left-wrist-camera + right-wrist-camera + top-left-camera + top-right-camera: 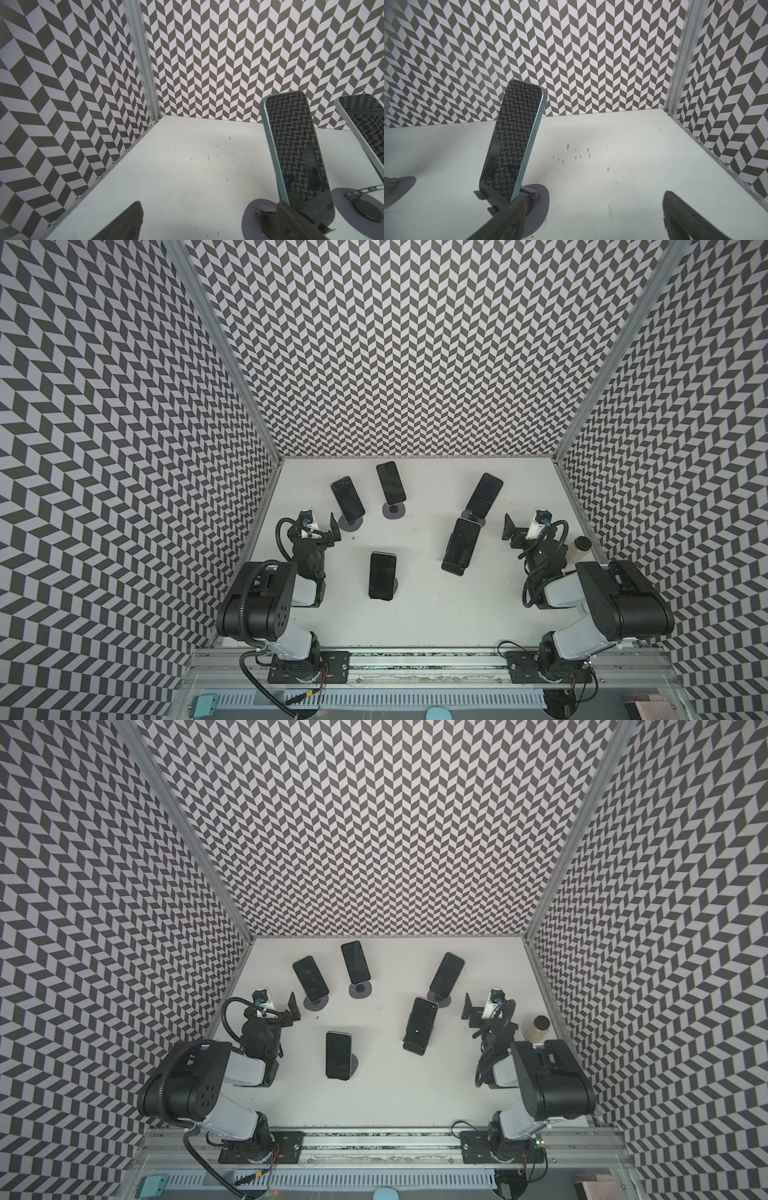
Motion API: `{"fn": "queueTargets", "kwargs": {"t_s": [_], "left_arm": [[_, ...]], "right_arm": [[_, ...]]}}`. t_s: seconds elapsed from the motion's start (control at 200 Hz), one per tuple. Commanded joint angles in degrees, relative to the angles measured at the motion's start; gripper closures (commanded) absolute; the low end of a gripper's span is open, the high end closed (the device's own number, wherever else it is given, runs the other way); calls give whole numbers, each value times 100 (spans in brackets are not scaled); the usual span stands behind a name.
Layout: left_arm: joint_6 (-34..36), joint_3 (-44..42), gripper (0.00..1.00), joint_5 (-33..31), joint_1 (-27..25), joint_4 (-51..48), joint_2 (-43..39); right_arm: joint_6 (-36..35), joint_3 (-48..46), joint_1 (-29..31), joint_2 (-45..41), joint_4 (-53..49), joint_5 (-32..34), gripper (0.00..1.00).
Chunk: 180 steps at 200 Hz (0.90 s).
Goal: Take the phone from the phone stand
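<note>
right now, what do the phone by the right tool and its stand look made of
Phone: glossy glass front, mirroring the wall pattern; pale teal frame with a satin look, probably metal. Stand: matte grey disc base, metal or plastic, unclear which.

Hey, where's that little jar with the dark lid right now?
In both top views the jar stands at the right edge of the table, by the patterned side wall, just beside the right arm.

White table (436, 614); phone stands (394, 511); jar (582, 545) at right edge.
</note>
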Motion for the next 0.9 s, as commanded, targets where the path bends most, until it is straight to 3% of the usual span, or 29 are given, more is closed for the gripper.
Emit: {"fn": "queueTargets", "kwargs": {"t_s": [0.0,0.896], "left_arm": [[-19,54,0,24,-2,126,-11],[-32,8,0,103,24,99,-188]], "right_arm": [[-8,62,-18,33,342,-17,1],[65,9,-18,22,452,51,1]]}}
